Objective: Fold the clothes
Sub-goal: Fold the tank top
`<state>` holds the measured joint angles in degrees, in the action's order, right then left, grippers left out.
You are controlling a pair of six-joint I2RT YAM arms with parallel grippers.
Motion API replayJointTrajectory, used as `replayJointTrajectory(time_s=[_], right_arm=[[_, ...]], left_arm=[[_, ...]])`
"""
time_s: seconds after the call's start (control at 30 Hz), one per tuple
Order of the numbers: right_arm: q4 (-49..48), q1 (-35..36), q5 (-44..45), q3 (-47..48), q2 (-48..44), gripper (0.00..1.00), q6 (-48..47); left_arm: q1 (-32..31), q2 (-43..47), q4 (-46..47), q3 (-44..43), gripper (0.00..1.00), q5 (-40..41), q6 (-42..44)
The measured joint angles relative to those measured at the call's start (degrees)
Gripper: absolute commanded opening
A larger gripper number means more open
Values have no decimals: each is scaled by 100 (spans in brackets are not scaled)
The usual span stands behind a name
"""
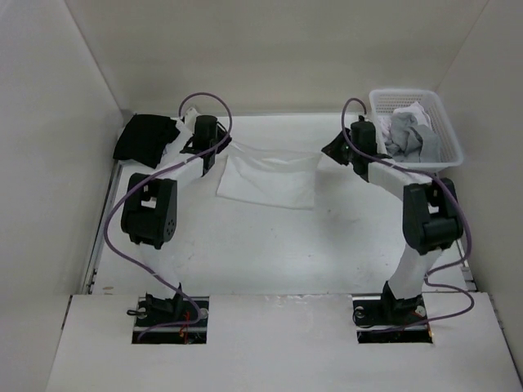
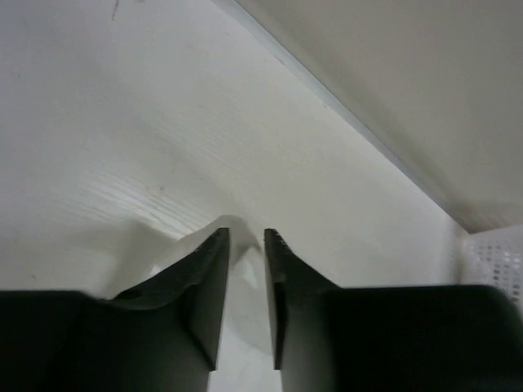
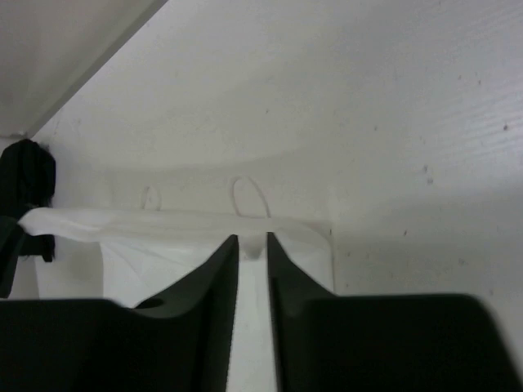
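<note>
The clothes, a thin white strappy top, lie flattened at the middle back of the table. Their far edge is lifted a little between my two grippers. My left gripper is at the top's far left corner. In the left wrist view its jaws stand slightly apart, with a fold of white fabric lying in the gap. My right gripper is at the far right corner. In the right wrist view it is narrowly open, and a small bump of the clothes' hem sits between its tips.
A black garment lies at the back left corner. A white plastic basket holding grey garments stands at the back right. White walls close in the table on three sides.
</note>
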<state>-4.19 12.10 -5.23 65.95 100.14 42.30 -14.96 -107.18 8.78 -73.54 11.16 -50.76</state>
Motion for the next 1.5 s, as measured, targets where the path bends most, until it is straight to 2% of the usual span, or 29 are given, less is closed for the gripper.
replayJointTrajectory(time_s=[0.07,0.1,0.17,0.23,0.27,0.3,0.4,0.47,0.53,0.67,0.87,1.07,1.3,1.5], right_arm=[[-122,-92,-24,348,533,45,42],[-195,-129,-35,455,748,49,59],[-275,-170,-39,463,951,52,105],[-367,-170,-20,234,901,49,120],[-426,-146,33,9,769,46,127],[-505,-92,103,-299,564,38,118],[-680,269,365,-1294,-247,5,90],[-791,645,485,-1869,-776,3,129],[-909,1003,560,-2284,-1145,8,144],[-1034,1285,708,-2865,-1550,26,164],[-1134,1283,833,-3220,-1576,33,208],[-1305,1244,778,-3442,-1521,39,409],[-1392,1185,647,-3442,-1360,39,555],[-1451,1185,498,-3440,-1263,38,686]], left_arm=[[101,-345,-24,-208,39,-31,31],[144,-459,-50,-258,41,-50,52],[225,-522,-136,-247,42,-90,90],[273,-374,-24,26,41,-94,140],[282,-177,61,345,39,-90,153],[275,83,190,754,37,-76,153],[227,1099,444,2277,33,17,140],[201,1585,597,3040,35,17,120],[210,1849,660,3574,38,-52,98],[236,1897,802,4054,42,-315,22],[247,1814,1191,4059,44,-612,-72],[262,1471,1576,4057,32,-730,-225],[295,1318,1731,4044,17,-726,-350],[306,1307,1674,4046,11,-686,-376]])
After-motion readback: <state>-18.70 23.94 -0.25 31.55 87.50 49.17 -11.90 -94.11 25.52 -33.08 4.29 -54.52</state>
